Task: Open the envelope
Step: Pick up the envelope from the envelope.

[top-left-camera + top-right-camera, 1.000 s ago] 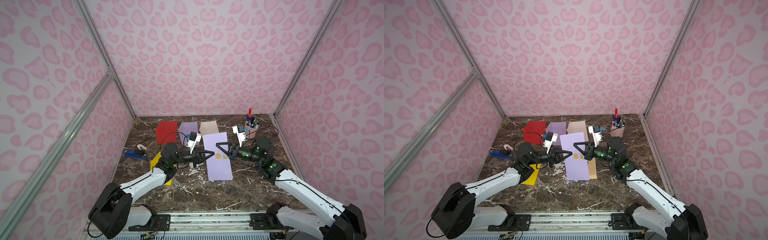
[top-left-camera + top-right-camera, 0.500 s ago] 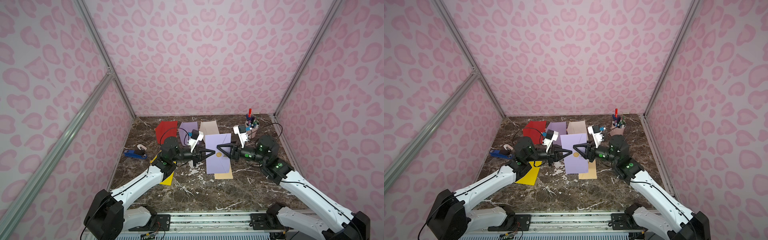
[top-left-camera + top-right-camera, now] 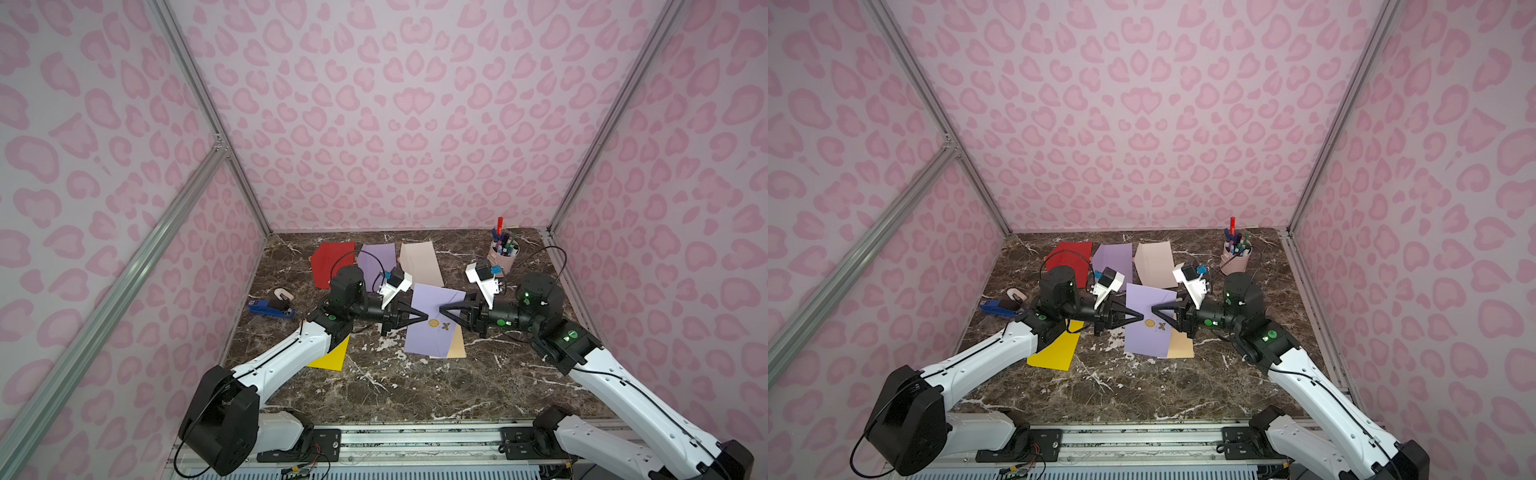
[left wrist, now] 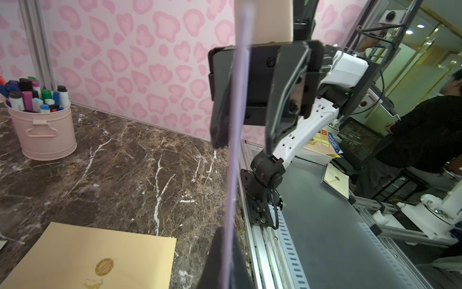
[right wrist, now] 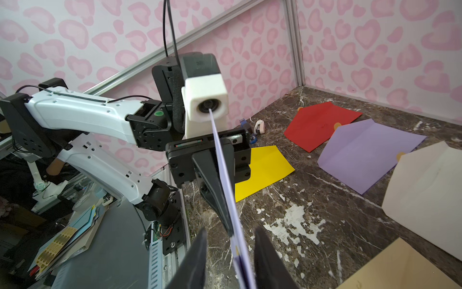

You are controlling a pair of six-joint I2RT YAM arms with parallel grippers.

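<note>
Right wrist view: envelope (image 5: pixel 225 180) stands edge-on, mid frame, up off the table (image 5: pixel 325 200). Left gripper (image 5: pixel 228 226) pinches it tight from the side. Right gripper (image 5: pixel 231 236) is loose, one finger each side of the right edge.

**White Shells, Black Joints**

The left arm (image 3: pixel 286 353) and right arm (image 3: pixel 623 395) wear glossy white moulded shells, pierced by small screw holes (image 4: pixel 285 144), between matte black joint housings (image 3: pixel 349 282). Just behind the left gripper (image 3: pixel 426 318) a round green mark (image 5: pixel 158 113) sits on the black wrist. Above its black wedge-shaped fingers (image 5: pixel 212 185) rides a blocky white camera housing (image 5: pixel 205 100), and thin black cables (image 5: pixel 165 30) run back from there.
</note>
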